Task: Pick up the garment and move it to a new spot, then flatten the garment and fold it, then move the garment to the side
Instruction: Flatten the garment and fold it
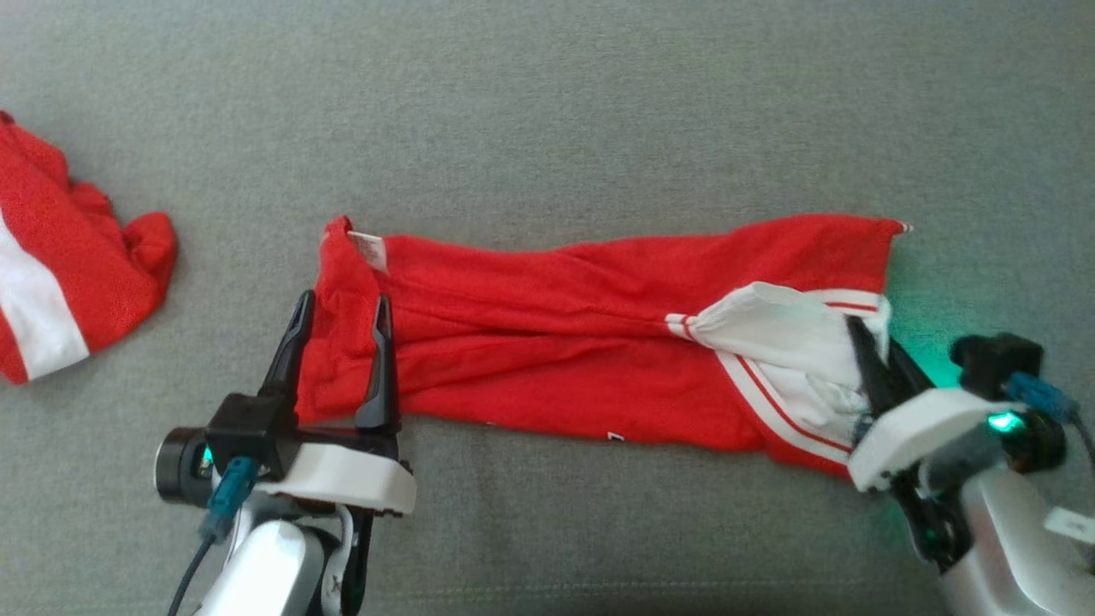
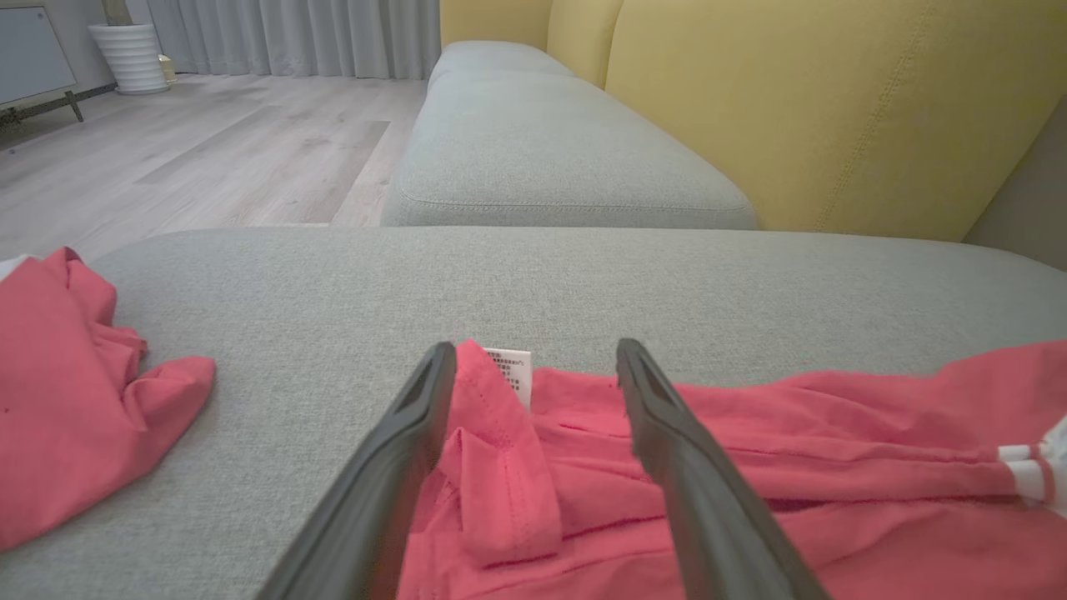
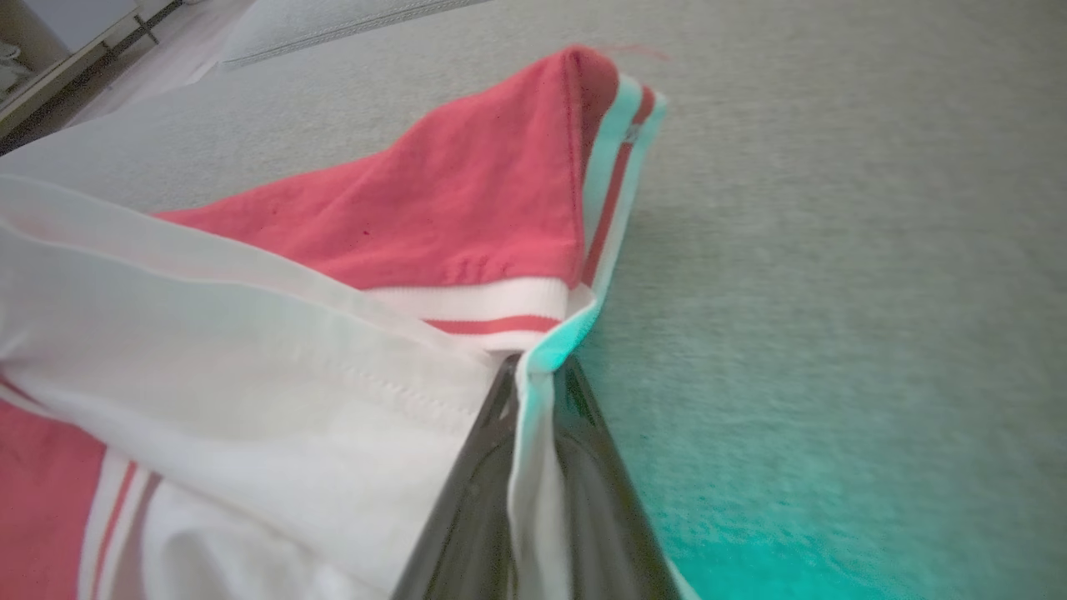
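Nearest, left gripper (image 1: pixel 342 299) spread wide, fingers over the garment (image 1: pixel 556 342) at its left end, beside the tag (image 1: pixel 369 250); right gripper (image 1: pixel 868 338) clamped on the white striped hem (image 1: pixel 796 342) at the right end. Red garment stretched lengthwise on grey cushion (image 1: pixel 547 111), bunched along the middle. Farther left, well apart, a second red-and-white cloth (image 1: pixel 68 257).

Your left gripper (image 1: pixel 342 299) is pointing forward with fingers spread wide, while your right gripper (image 1: pixel 858 329) is pinching the garment (image 1: pixel 556 342) between closed fingers.
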Robot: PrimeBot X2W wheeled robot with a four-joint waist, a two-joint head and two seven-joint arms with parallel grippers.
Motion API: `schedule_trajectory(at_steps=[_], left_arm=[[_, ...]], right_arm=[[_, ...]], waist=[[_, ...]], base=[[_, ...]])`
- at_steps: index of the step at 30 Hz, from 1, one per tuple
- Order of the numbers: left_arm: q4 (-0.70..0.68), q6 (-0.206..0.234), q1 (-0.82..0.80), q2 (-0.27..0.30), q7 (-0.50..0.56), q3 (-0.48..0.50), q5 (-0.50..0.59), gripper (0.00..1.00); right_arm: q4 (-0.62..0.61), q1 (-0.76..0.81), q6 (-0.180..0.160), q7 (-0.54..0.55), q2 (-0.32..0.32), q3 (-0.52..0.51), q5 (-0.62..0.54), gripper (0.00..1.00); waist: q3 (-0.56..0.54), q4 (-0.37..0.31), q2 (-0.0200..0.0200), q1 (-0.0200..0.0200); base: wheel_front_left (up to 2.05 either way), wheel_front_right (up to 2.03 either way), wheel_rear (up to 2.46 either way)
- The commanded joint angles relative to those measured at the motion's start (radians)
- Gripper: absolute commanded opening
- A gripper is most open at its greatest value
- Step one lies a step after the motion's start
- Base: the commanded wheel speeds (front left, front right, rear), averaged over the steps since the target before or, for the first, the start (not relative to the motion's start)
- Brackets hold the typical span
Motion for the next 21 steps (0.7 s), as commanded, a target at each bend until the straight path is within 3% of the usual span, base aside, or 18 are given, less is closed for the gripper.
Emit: schedule_trajectory(at_steps=[1,12,16,21], left_arm=[[-0.036,-0.004,-0.019,0.009,-0.008,0.045,0.013,1.0],[-0.034,-0.013,-0.018,0.008,-0.008,0.052,0.033,1.0],[-0.032,-0.016,-0.013,0.006,-0.008,0.054,0.033,1.0],[-0.028,-0.019,-0.002,0.006,-0.008,0.058,0.031,1.0]], right_arm=[[-0.013,0.035,0.007,-0.008,-0.03,-0.007,-0.01,0.0],[-0.081,0.048,0.007,-0.001,-0.12,-0.223,-0.07,0.0],[-0.171,0.051,0.007,0.058,-0.1,-0.216,-0.068,0.0],[-0.395,0.068,0.007,0.189,-0.04,-0.134,-0.013,0.0]], waist=[[-0.003,-0.004,0.0,-0.0001],[-0.012,-0.025,0.0,-0.0001],[-0.025,-0.03,0.0,-0.0001],[-0.044,-0.035,0.0,-0.0001]], base=[[0.0,0.0,0.0],[0.0,0.0,0.0],[0.0,0.0,0.0],[0.0,0.0,0.0]])
